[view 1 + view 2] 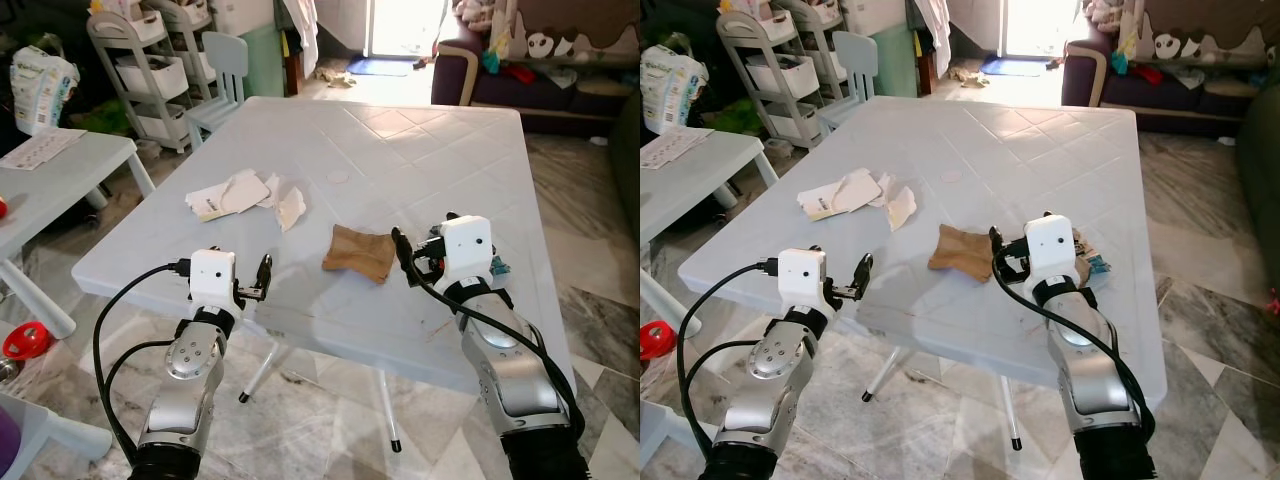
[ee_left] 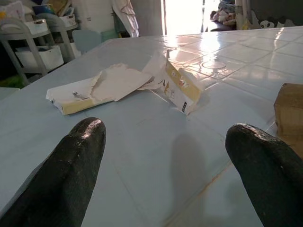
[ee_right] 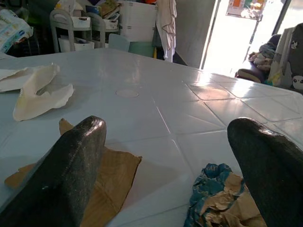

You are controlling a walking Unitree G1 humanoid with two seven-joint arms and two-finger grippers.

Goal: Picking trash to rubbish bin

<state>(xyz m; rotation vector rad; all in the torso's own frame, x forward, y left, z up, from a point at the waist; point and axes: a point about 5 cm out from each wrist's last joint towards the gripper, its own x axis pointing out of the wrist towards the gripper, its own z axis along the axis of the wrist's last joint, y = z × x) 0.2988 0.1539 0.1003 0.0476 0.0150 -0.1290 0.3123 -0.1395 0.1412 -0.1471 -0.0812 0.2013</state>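
Torn white paper packaging (image 1: 238, 193) lies on the left half of the white table (image 1: 430, 140), also seen as torn white paper (image 2: 118, 82). A flat brown paper piece (image 1: 360, 252) rests near the front edge. A crumpled blue and brown wrapper (image 3: 222, 198) sits on the table just to its right. My left gripper (image 1: 262, 274) hovers open at the table's front edge, short of the white paper, with nothing between its fingers (image 2: 71, 165). My right gripper (image 1: 415, 256) stands open low over the table, the brown paper (image 3: 104, 175) by one finger and the wrapper by the other.
A smaller white table (image 1: 60, 165) stands at the left, with a red object (image 1: 25, 340) on the floor beneath it. Behind are a shelving cart (image 1: 150, 70), a pale blue child's chair (image 1: 222, 70) and a dark sofa (image 1: 540, 85). Marble floor surrounds the table.
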